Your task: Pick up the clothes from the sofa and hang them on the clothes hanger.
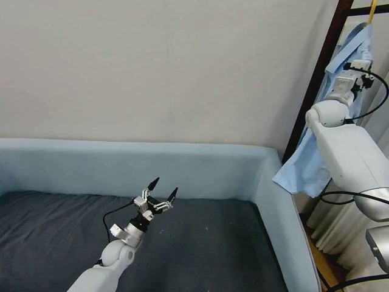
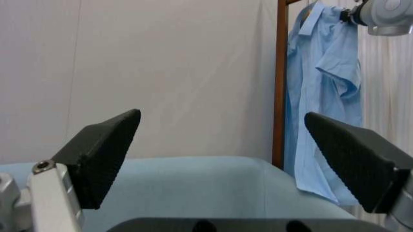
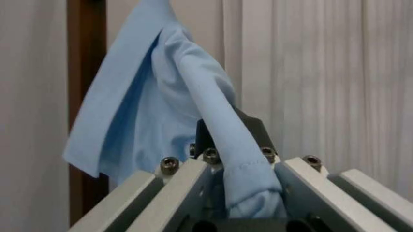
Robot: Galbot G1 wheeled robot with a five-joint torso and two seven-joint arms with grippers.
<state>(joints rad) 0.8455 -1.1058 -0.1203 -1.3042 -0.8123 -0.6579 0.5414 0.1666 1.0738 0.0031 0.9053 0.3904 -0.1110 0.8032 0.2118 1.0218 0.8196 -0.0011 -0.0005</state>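
Hanging the light-blue shirt (image 1: 307, 164) at the far right, the right end effector (image 1: 360, 66) pinches its fabric high beside the dark wooden rack (image 1: 316, 79), probably needing a gentle release next, while the left end effector (image 1: 163, 194) hovers wide apart over the sofa (image 1: 200, 167).

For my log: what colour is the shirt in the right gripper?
Plain light blue; the shirt shows best in the left wrist view.

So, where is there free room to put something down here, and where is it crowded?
The dark seat is bare from the backrest to the armrest; the open left gripper hovers above its middle. It is crowded by the wooden post, where the right gripper grips the blue shirt hanging past the armrest.
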